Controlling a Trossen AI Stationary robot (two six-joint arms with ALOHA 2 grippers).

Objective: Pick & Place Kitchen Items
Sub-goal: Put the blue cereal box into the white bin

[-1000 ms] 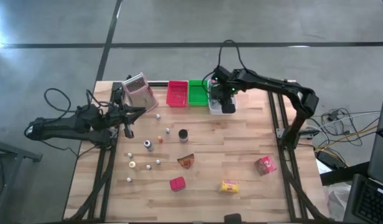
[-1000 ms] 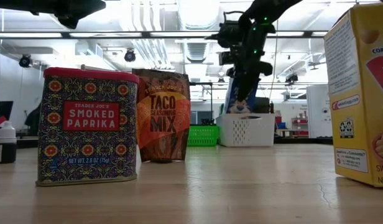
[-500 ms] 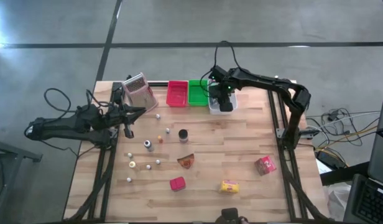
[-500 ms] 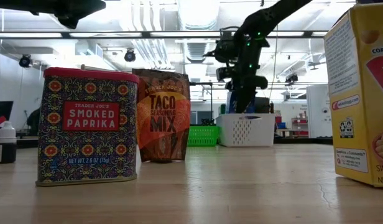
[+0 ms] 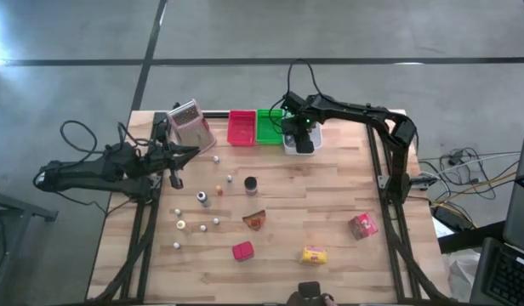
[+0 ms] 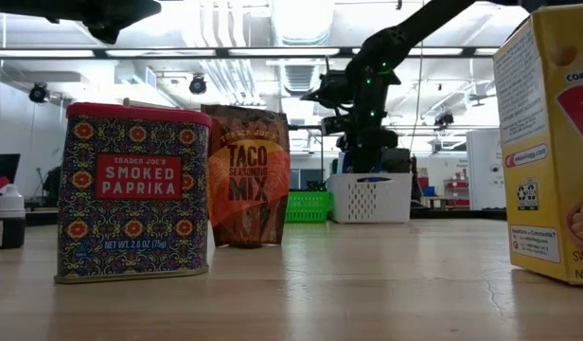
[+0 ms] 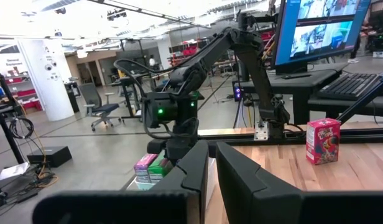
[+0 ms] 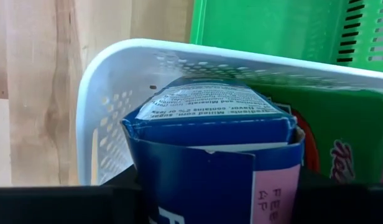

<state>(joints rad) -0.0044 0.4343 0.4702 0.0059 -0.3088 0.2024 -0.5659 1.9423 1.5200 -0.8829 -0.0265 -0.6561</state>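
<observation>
**Box lowered into white tray**

Materials: the table (image 5: 330, 204) is pale planked wood. At its 12 o'clock edge stand three perforated plastic trays: red tray (image 5: 242, 127), green tray (image 5: 269, 126) and white tray (image 8: 117, 93). The white tray has rounded corners and small round holes in its wall. A blue box (image 8: 207, 118) of printed card stands upright inside it, beside a green packet (image 8: 316, 130).

Loose items lie nearer the table's middle: a dark jar (image 5: 250, 184), an orange-brown wedge (image 5: 254, 220), small pale bottles (image 5: 181, 224), a red tin (image 5: 242, 250), a yellow packet (image 5: 313, 254) and a pink box (image 5: 362, 225). A metal grater (image 5: 190, 124) stands at 11 o'clock.

Right arm: reaches from the 3 o'clock side, elbow bent, wrist pointing down over the white tray. The right gripper (image 5: 303, 141) has its fingers about half apart, clamped on the two sides of the blue box.

Left arm: lies low at the 9 o'clock edge, pointing across the table. The left gripper (image 7: 210, 168) has its fingers nearly together and holds nothing.
</observation>
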